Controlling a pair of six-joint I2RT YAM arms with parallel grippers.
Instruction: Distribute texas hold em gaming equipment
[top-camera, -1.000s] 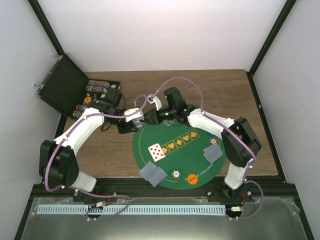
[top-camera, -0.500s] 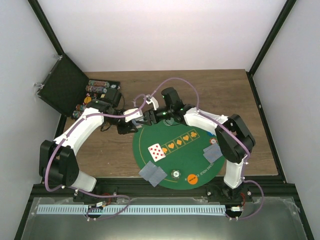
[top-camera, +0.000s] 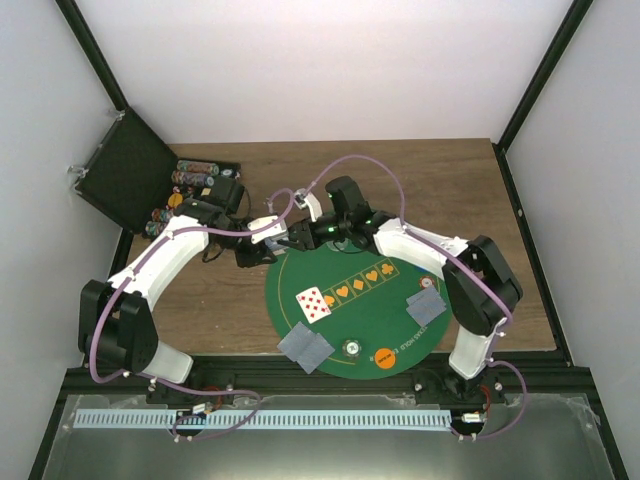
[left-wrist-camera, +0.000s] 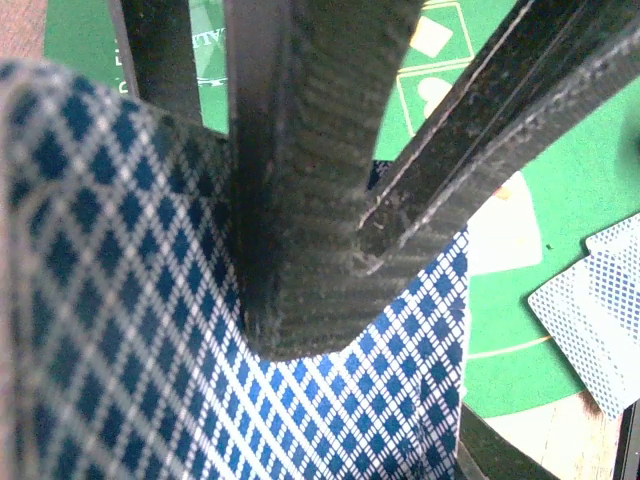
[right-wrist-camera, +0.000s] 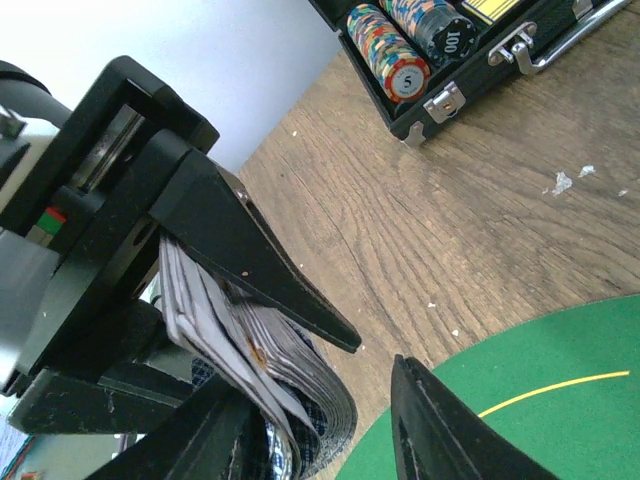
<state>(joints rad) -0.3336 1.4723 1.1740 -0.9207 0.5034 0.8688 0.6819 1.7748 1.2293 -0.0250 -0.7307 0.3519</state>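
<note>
**Deck clamped left, right tool straddling its free end**

The brown wooden tabletop (top-camera: 420, 170) carried a round green felt mat (top-camera: 375, 315) and, at far left, an open black case (top-camera: 125, 185) of striped chips. Above the mat's far-left rim the two arms stood nose to nose. The left tool (top-camera: 262, 247) was clamped flat on a deck of blue-diamond-backed playing cards (left-wrist-camera: 120, 330), held off the tabletop. The right tool (right-wrist-camera: 320, 410), the nearer for a draw, faced the deck edge-on. Its fingers stood apart with the deck's free end between them; contact could not be told. The next move probably called for pinching one card and sliding it off lengthwise.
</note>
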